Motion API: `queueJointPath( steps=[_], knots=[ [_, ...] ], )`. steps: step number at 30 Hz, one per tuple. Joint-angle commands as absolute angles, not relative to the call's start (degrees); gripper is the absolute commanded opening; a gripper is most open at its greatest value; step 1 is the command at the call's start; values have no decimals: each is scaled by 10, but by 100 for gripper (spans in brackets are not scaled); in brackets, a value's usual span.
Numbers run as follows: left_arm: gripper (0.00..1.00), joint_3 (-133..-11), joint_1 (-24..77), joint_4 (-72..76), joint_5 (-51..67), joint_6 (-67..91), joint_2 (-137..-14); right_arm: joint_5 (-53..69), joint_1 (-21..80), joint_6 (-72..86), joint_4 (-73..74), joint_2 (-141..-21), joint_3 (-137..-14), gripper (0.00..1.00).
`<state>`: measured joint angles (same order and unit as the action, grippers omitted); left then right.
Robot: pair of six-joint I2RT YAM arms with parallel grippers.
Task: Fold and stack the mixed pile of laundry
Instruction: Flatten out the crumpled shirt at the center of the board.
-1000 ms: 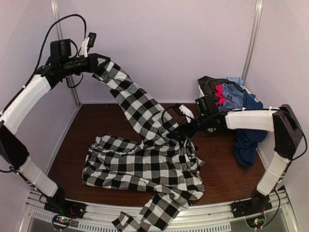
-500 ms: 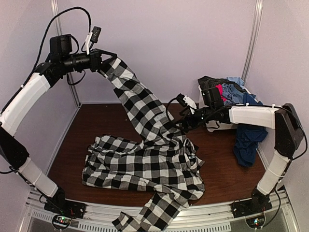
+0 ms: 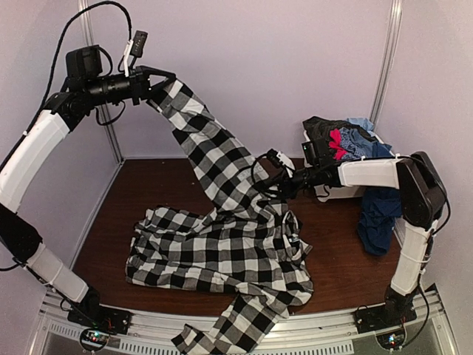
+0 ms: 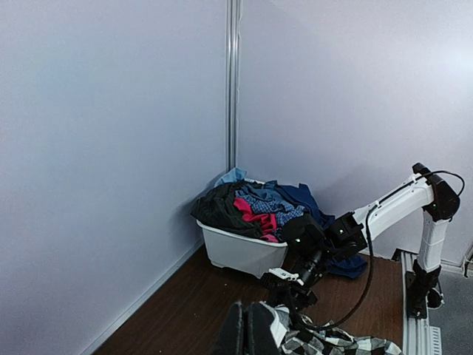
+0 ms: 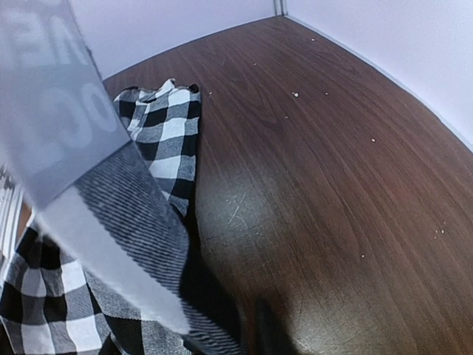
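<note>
The black-and-white checked shirt [image 3: 222, 251] lies spread on the table, with one end pulled up high at the back left. My left gripper [image 3: 155, 83] is shut on that raised end; in the left wrist view its fingers [image 4: 247, 329] pinch checked cloth [image 4: 332, 344]. My right gripper [image 3: 267, 183] is low at the shirt's right edge, where the hanging strip meets the table, and it is closing on the cloth. In the right wrist view the gripper [image 5: 244, 333] is mostly hidden by the checked cloth [image 5: 159, 140]. The rest of the mixed laundry pile [image 3: 347, 140] fills the bin.
A white plastic bin [image 4: 236, 251] stands at the back right corner against the walls. A long navy piece [image 3: 378, 218] hangs over its side down to the table. One shirt sleeve [image 3: 236, 325] trails over the table's near edge onto the rail. Brown tabletop [image 5: 332, 185] shows beside the right gripper.
My right gripper reached left to the shirt's edge and went from open to nearly shut on it. The left arm lifted the shirt's end a little higher.
</note>
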<state>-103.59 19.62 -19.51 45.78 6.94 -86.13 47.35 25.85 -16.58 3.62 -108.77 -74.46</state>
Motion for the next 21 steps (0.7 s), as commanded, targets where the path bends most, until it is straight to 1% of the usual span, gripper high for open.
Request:
queueJointPath(
  steps=[1,3,5,9,11,13,15,16,17,19,20,21],
  knots=[
    [0,-1019,202,-171,486,56,-814,477,249,-118,3,-1075,-757,0],
    [0,-990,217,-175,497,48,-786,456,248,-84,-33,-1060,-746,0],
    [0,-956,246,-185,483,29,-758,447,245,-52,-60,-1046,-738,0],
    [0,-893,311,-207,468,7,-713,447,240,-10,-80,-1029,-744,0],
    [0,-878,362,-255,436,-41,-711,451,239,0,-74,-1026,-757,0],
    [0,-860,430,-302,367,-73,-723,459,238,23,-76,-1022,-763,0],
    [13,-849,489,-357,279,-108,-753,475,238,34,-87,-1015,-761,0],
    [20,-843,502,-376,254,-114,-769,480,238,43,-98,-1009,-753,0],
    [31,-833,502,-383,230,-105,-778,485,237,51,-109,-1003,-746,0],
    [57,-773,489,-332,183,-64,-763,491,238,60,-114,-993,-739,0],
    [65,-737,476,-289,171,-36,-745,495,238,62,-116,-986,-734,0],
    [69,-701,453,-243,170,-9,-723,498,238,64,-119,-980,-728,0]
  ],
)
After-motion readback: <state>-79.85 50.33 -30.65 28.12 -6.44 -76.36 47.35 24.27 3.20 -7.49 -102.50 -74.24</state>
